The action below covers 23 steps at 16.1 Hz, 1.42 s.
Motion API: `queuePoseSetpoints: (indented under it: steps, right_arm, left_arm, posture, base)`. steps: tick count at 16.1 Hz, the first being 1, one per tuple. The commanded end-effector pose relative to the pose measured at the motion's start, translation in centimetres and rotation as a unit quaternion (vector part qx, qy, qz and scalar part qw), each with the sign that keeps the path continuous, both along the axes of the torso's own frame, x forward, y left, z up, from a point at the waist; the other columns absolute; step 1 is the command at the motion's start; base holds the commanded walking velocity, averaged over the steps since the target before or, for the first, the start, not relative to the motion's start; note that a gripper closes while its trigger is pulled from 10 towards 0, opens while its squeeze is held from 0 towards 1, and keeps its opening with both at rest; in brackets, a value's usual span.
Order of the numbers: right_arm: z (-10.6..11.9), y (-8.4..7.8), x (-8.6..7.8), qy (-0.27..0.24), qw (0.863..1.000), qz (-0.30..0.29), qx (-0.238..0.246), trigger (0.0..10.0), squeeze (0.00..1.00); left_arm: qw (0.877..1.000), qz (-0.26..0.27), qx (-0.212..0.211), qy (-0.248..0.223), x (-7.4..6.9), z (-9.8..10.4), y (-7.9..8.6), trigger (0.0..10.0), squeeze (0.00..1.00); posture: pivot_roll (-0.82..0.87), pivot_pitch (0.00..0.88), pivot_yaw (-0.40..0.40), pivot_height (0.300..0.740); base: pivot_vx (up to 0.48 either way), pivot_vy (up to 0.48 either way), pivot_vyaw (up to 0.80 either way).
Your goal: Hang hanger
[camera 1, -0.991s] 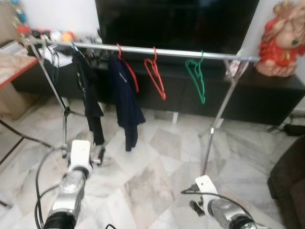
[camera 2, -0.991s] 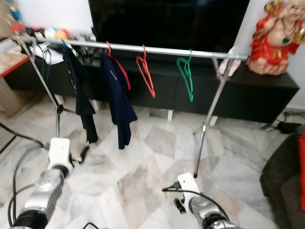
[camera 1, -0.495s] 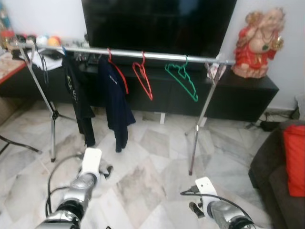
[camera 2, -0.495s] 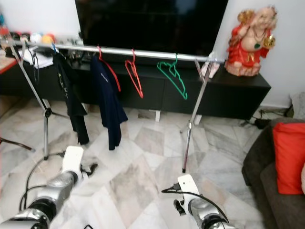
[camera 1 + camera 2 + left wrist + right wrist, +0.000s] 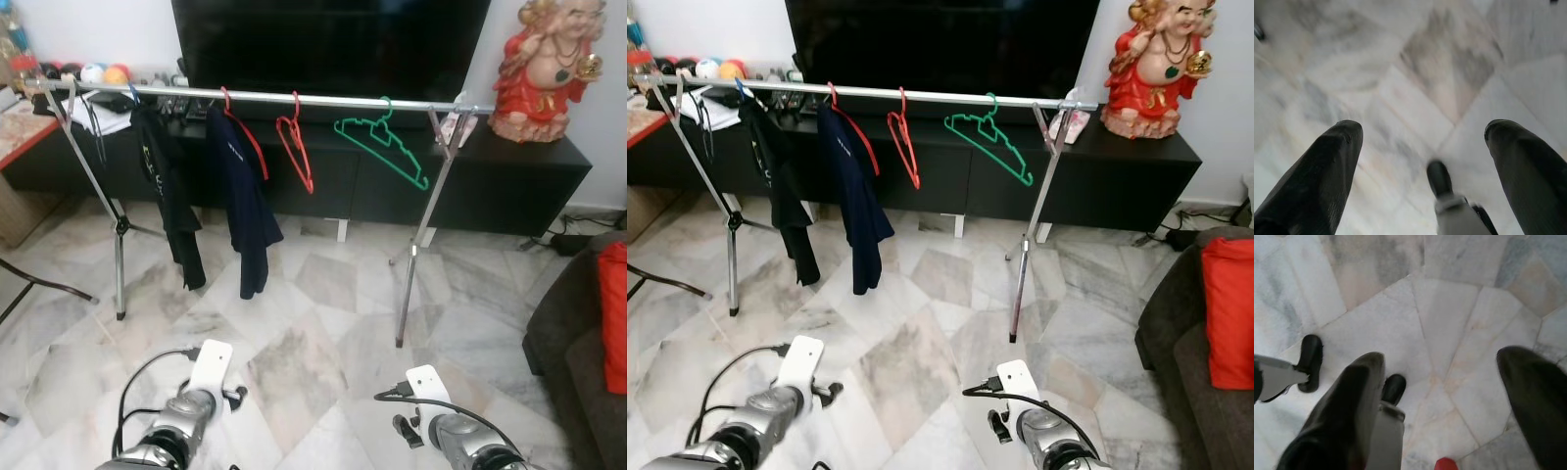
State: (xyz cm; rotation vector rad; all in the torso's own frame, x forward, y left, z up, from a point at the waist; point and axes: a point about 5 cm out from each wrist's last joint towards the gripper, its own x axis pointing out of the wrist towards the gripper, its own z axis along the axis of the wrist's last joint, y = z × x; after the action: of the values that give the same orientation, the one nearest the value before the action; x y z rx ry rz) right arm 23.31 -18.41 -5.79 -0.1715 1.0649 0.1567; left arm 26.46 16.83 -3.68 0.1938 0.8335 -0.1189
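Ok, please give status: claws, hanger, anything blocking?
Left claw open, empty, low over floor. Right claw open, empty, low too. Green hanger on rail, tilted. Nothing blocking.

No text, label, brand, number or sign can be read. A pale mark is carried on the black garment [image 5: 167, 176] hung on the rail [image 5: 294, 98], but it is too small and blurred to be made out. Nothing legible is borne by the dark screen [image 5: 333, 44] or the red figurine [image 5: 549, 69].
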Motion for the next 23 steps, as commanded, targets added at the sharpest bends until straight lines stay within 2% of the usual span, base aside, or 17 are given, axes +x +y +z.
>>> queuePoseSetpoints:
  steps: [1, 3, 4, 5, 23]
  right_arm:
    - [-0.1, 0.0, -0.2, 0.002, 1.0, -0.014, 0.004, 10.0, 0.0]
    - [-0.3, -0.1, -0.6, 0.008, 1.0, -0.019, 0.001, 10.0, 0.0]
    - [-0.6, -0.2, -0.9, 0.013, 1.0, -0.024, -0.005, 10.0, 0.0]
    - [-0.7, -0.3, -1.1, 0.015, 1.0, -0.026, -0.006, 10.0, 0.0]
    - [-0.8, -0.2, -1.3, 0.017, 0.999, -0.029, -0.005, 10.0, 0.0]
  left_arm:
    - [1.0, 0.0, 0.005, 0.024, -1.1, -0.9, -0.4, 10.0, 0.0]
    - [0.999, 0.007, 0.001, 0.041, -2.2, -1.7, -0.5, 10.0, 0.0]
    - [0.998, 0.008, 0.008, 0.063, -3.3, -2.4, -0.5, 10.0, 0.0]
    - [0.998, 0.006, 0.015, 0.066, -3.6, -2.6, -0.5, 10.0, 0.0]
    - [0.998, 0.006, 0.012, 0.062, -3.5, -2.6, -0.6, 10.0, 0.0]
  posture:
    - [-0.05, 0.0, -0.03, 0.74]
    - [-0.06, 0.0, -0.031, 0.74]
    - [-0.06, 0.0, -0.032, 0.74]
    - [-0.06, 0.0, -0.031, 0.74]
    - [-0.06, 0.0, -0.03, 0.74]
  base:
    - [0.0, 0.0, 0.0]
    - [0.0, 0.0, 0.0]
    - [0.0, 0.0, 0.0]
    - [0.0, 0.0, 0.0]
    - [0.0, 0.0, 0.0]
